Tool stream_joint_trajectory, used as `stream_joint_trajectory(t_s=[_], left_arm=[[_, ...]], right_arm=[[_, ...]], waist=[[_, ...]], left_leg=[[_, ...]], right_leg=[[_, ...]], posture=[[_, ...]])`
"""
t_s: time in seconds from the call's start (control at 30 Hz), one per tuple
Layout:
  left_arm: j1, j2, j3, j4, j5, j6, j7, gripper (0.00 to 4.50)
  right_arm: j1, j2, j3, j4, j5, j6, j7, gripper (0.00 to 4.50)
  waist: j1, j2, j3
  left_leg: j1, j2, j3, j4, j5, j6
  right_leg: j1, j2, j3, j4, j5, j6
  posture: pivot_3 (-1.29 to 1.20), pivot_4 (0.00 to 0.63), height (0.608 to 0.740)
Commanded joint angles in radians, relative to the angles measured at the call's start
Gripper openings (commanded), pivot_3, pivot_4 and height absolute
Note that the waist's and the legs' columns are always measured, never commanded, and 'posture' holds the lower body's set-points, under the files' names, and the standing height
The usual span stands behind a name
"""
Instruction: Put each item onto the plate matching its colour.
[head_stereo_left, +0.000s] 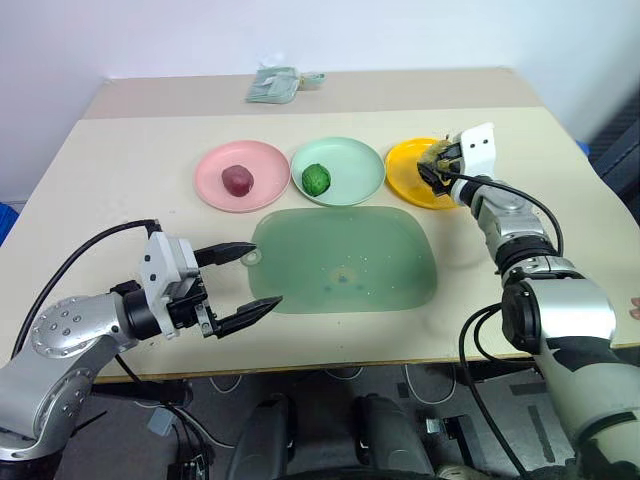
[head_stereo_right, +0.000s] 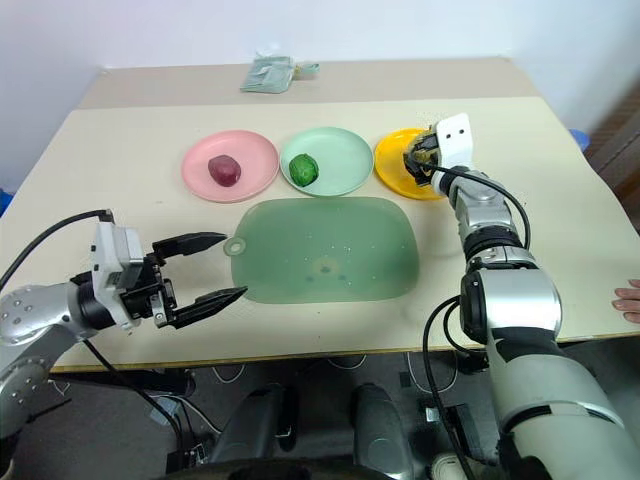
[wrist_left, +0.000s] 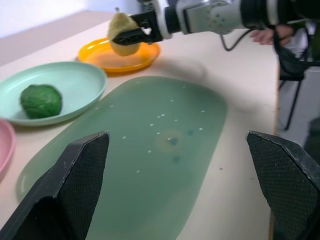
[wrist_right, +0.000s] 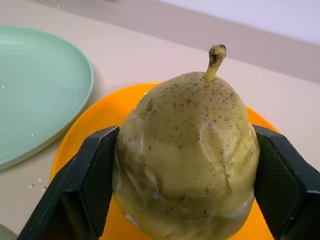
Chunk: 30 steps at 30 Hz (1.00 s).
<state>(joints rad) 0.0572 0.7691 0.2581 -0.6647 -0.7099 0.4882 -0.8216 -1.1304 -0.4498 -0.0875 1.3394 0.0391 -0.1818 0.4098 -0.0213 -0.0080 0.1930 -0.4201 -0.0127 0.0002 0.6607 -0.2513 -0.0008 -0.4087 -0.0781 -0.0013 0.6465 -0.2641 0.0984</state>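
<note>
Yellow pear (wrist_right: 185, 160) clamped between the fingers of the right hand (head_stereo_left: 437, 165), stem up, held over the orange plate (head_stereo_left: 410, 172) at the 2 o'clock end of the plate row; contact with the plate surface not determinable. Maroon oval (head_stereo_left: 237, 180) resting on the pink plate (head_stereo_left: 215, 190) at 11 o'clock; green ball (head_stereo_left: 316, 179) resting on the mint plate (head_stereo_left: 355, 170) at 12 o'clock. Two of three items judged placed; release of the pear outstanding. Green cutting board (head_stereo_left: 345, 262) bare at centre of the bench (head_stereo_left: 120, 160). Left hand (head_stereo_left: 246, 284) at 8 o'clock, fingers wide apart, holding nothing. Folded cloth-like bundle (head_stereo_left: 275, 83) at far 12 o'clock. No brands, labels or legible writing observed.
</note>
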Motion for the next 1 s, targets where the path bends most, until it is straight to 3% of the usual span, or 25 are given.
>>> stream_joint_trajectory(t_s=[0.03,0.2,0.33,0.5,0.63,0.73,0.87,1.0], left_arm=[[0.009,-0.004,0.027,-0.039,0.005,-0.006,0.035,4.50],[-0.022,-0.025,-0.026,-0.014,0.084,-0.036,0.088,4.50],[-0.061,-0.088,-0.062,0.040,0.133,-0.088,0.113,4.50],[-0.105,-0.090,-0.076,0.130,0.133,-0.094,0.065,4.50],[-0.126,-0.095,-0.071,0.205,0.142,-0.132,0.024,4.50],[-0.114,-0.087,-0.061,0.239,0.164,-0.160,0.005,4.50],[-0.075,-0.080,-0.034,0.253,0.163,-0.175,-0.016,4.50],[-0.028,-0.083,-0.018,0.237,0.169,-0.190,-0.022,4.50]], right_arm=[[-0.036,0.005,-0.023,-0.010,-0.013,-0.022,-0.008,4.42],[-0.030,-0.019,-0.051,-0.030,-0.008,-0.050,0.005,4.42],[-0.007,-0.063,-0.068,-0.085,0.007,-0.105,0.094,4.42],[0.122,-0.095,-0.098,-0.344,0.094,-0.089,0.267,4.42],[0.439,-0.156,-0.104,-0.906,0.239,0.157,0.402,4.42],[0.706,-0.230,-0.167,-1.304,0.359,0.390,0.405,4.42],[0.989,-0.307,-0.292,-1.610,0.482,0.586,0.401,4.42],[1.155,-0.338,-0.389,-1.734,0.539,0.674,0.397,4.42]], waist=[[0.001,0.000,0.000],[0.005,0.000,0.000],[0.005,0.000,0.000],[0.005,0.001,0.000],[0.018,0.001,-0.001],[0.026,0.002,0.000],[0.030,0.003,-0.001],[0.030,0.003,-0.002]], left_leg=[[0.000,0.000,0.000,0.000,0.000,0.000],[0.000,-0.001,0.000,0.000,0.000,0.000],[0.000,-0.001,0.000,0.000,0.000,0.000],[0.000,-0.001,0.000,0.000,0.000,0.000],[0.000,0.000,-0.001,0.000,0.000,0.001],[-0.002,0.000,-0.002,0.000,-0.001,0.001],[-0.001,0.000,-0.002,0.002,-0.001,0.002],[0.003,0.001,-0.001,0.001,-0.001,0.001]], right_leg=[[0.000,0.000,0.000,0.000,0.000,0.000],[0.001,0.000,0.000,0.000,0.000,0.000],[0.001,0.000,-0.001,0.000,0.000,0.000],[0.001,0.001,-0.001,0.000,0.000,0.001],[0.001,0.001,-0.001,0.001,0.000,0.001],[0.001,0.000,-0.002,0.000,0.000,0.001],[0.001,-0.001,-0.001,0.000,0.000,0.000],[0.005,-0.001,-0.001,-0.001,-0.002,-0.004]], posture=[[0.00,0.150,0.740],[0.00,0.150,0.740],[0.00,0.150,0.740],[0.00,0.150,0.740],[0.00,0.150,0.740],[0.00,0.150,0.740],[0.00,0.150,0.740],[0.00,0.150,0.740]])
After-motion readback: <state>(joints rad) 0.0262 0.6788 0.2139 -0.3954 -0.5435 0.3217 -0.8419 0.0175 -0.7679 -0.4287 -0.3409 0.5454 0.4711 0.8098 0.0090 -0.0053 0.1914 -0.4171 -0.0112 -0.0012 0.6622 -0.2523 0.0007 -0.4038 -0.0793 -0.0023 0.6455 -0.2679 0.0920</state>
